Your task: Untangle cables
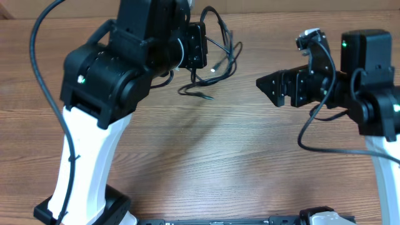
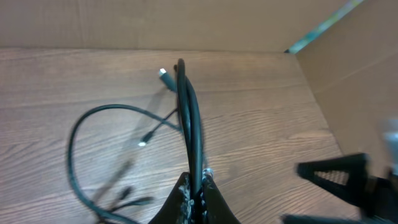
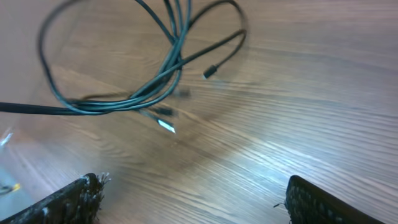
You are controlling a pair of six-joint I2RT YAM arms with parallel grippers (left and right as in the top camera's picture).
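The cables (image 1: 229,37) are thin black cords tangled in a loose loop at the back centre of the wooden table. My left gripper (image 1: 201,49) is shut on a bundle of their strands (image 2: 189,118), which run straight out from between its fingertips (image 2: 196,186). A wide loop (image 2: 78,134) and small plug ends (image 2: 163,73) hang to the right of that bundle. My right gripper (image 1: 265,84) stands open to the right of the tangle, apart from it. In the right wrist view the cables (image 3: 152,87) lie ahead of the open right gripper (image 3: 193,199), nothing between its fingers.
Cardboard walls (image 2: 348,68) rise along the back and right of the wooden table (image 1: 206,156). The thick black wire of the left arm (image 1: 40,56) arcs over the left side. My right gripper (image 2: 336,177) shows at the right edge of the left wrist view.
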